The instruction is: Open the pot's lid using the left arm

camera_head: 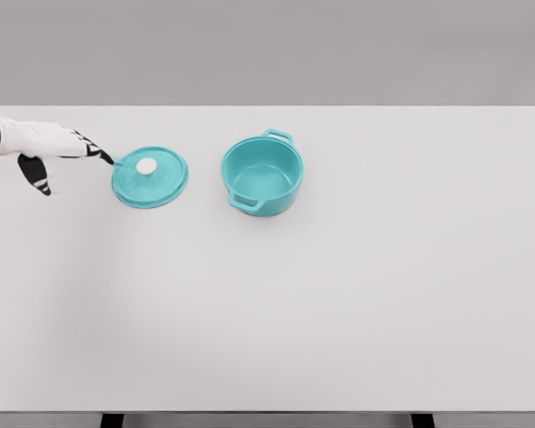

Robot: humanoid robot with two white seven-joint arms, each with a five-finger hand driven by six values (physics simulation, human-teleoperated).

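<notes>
the lid [150,177] was seen lying flat beside the open pot [262,175]; the left hand [49,147], fingers spread and empty, was best lifted clear without nudging it.

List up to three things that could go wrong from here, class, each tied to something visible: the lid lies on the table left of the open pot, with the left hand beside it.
1. The left hand has fingertips at the edge of the lid; pulling away could nudge it.
2. A nudged lid might slide toward the pot.
</notes>
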